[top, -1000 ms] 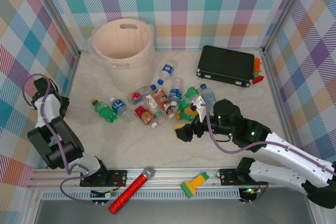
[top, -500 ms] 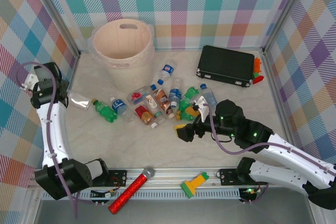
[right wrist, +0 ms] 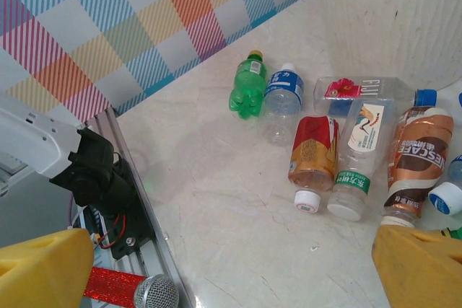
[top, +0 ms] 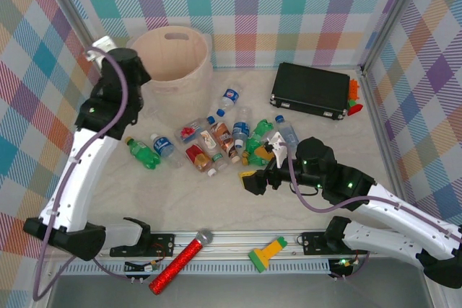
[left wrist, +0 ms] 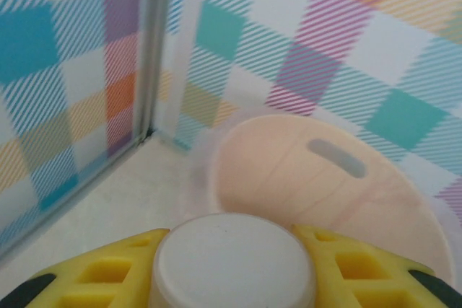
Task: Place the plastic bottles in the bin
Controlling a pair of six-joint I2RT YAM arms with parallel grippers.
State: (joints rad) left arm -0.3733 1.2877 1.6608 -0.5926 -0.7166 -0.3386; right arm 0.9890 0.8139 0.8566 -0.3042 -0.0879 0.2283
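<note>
Left gripper (left wrist: 234,288): closed down on a held bottle (left wrist: 234,257). The yellow fingers (left wrist: 108,272) press either side of it. In the wrist view it's end-on, a pale round face, and I can't tell cap from base. In the top view the arm is raised at the left rim of the bin (top: 180,81). The wrist cam looks across the bin mouth, with the slot handle on the far wall. I can't tell whether the bottle is over the opening or just beside the rim.

Right gripper (top: 251,179): jaws spread wide, nothing between them, touching nothing. It hangs over bare table, just near-right of the bottle pile (top: 216,138).

The pile lies on the table between the bin and the right arm, with all bottles on their sides. The right wrist cam picks out:
- green bottle (right wrist: 247,84) touching a blue-label bottle (right wrist: 281,95)
- clear flat bottle (right wrist: 354,90) with a red flower mark
- red-label bottle (right wrist: 312,156), white-label bottle (right wrist: 357,160) and brown coffee bottle (right wrist: 415,156) side by side, caps toward the camera

The black case (top: 310,90) is far right, well apart from the bin. The red glitter microphone (top: 180,261) lies on the near rail.
</note>
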